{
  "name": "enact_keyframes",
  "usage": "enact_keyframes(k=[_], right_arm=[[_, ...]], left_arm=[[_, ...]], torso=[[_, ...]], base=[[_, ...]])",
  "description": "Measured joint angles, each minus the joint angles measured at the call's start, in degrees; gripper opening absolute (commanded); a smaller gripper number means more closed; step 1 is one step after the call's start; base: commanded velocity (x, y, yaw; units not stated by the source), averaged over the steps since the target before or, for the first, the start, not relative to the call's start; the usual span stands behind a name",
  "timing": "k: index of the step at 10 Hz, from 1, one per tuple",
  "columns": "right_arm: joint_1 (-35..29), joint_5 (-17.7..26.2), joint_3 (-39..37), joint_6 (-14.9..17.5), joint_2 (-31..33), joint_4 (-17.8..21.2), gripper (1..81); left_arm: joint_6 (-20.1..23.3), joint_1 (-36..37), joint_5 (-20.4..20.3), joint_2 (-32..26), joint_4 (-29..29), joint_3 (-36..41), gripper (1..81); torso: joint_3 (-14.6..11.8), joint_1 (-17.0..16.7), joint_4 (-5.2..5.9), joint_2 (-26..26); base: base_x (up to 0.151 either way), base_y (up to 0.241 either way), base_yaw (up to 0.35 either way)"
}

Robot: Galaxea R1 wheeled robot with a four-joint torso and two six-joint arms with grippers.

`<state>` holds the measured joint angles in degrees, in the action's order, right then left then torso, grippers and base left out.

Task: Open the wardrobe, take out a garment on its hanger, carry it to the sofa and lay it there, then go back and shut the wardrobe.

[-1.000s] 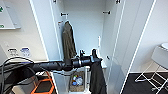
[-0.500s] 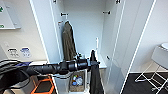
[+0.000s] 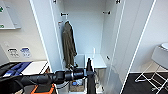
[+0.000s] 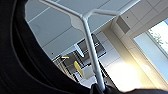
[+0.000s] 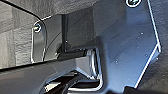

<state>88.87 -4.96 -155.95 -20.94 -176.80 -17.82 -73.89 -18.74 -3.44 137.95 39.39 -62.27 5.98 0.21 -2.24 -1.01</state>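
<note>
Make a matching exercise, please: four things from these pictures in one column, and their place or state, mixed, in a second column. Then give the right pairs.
Things:
1. wardrobe
2. olive jacket
3. black T-shirt
4. white stool

Place or state:
A. hangs low in front of the wardrobe, at the end of the left arm
B. stands with its doors open
C. stands on the dark floor at the far right
D. hangs inside, against the left wall of the wardrobe

Pairs: 1-B, 2-D, 3-A, 4-C
</note>
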Motion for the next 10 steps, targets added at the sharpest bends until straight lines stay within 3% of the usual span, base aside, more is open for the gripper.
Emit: enact_keyframes(k=[10], right_arm=[[0.0,0.0,0.0,0.0,0.0,0.0,81.1]], left_arm=[[0.0,-2.7,0.9,-0.5,1.4,-0.3,1.0]], torso=[[0.0,0.0,0.00,0.0]], base=[[0.000,0.000,0.000]])
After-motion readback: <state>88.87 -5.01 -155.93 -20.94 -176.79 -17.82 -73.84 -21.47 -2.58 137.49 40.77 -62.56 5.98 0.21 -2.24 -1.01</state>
